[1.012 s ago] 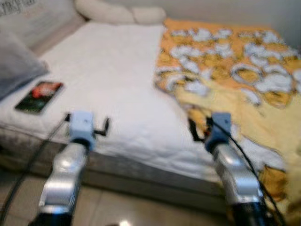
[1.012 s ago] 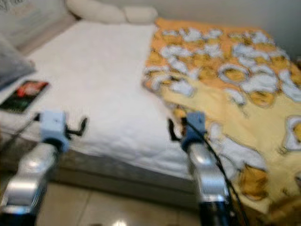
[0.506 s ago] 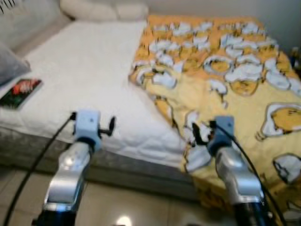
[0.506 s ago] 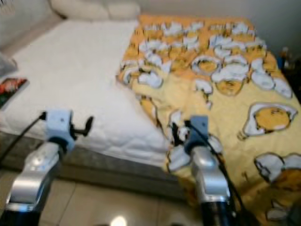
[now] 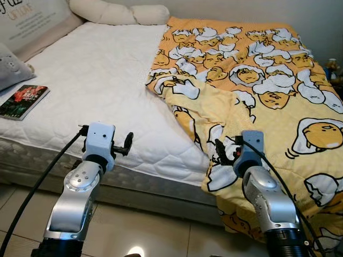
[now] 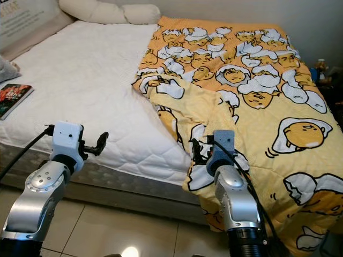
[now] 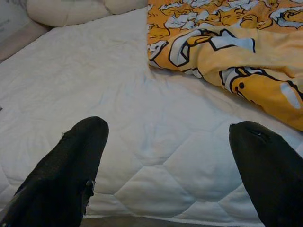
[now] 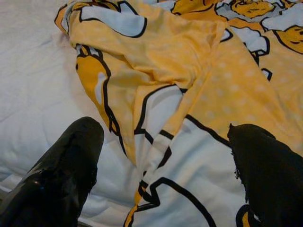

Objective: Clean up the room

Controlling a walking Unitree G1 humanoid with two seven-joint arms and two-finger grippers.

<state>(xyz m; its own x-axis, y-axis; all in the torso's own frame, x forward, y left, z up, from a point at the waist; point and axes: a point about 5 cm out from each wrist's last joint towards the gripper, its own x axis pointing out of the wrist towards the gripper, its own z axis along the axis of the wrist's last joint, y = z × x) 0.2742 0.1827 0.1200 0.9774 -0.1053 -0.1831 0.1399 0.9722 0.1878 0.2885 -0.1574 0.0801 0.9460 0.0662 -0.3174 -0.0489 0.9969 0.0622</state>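
Right tool (image 8: 165, 156), fingers wide apart, hovers seemingly just above the rumpled yellow blanket (image 5: 257, 96).

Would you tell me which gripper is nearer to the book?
Left. The left gripper hovers over the mattress edge, toward the book; the right gripper is over the blanket, farther off.

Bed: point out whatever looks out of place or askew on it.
The yellow blanket is bunched on one half of the bed, its inner edge folded back in rumples, leaving the white mattress bare, one corner drooping over the front edge. A book lies loose near the grey pillow.
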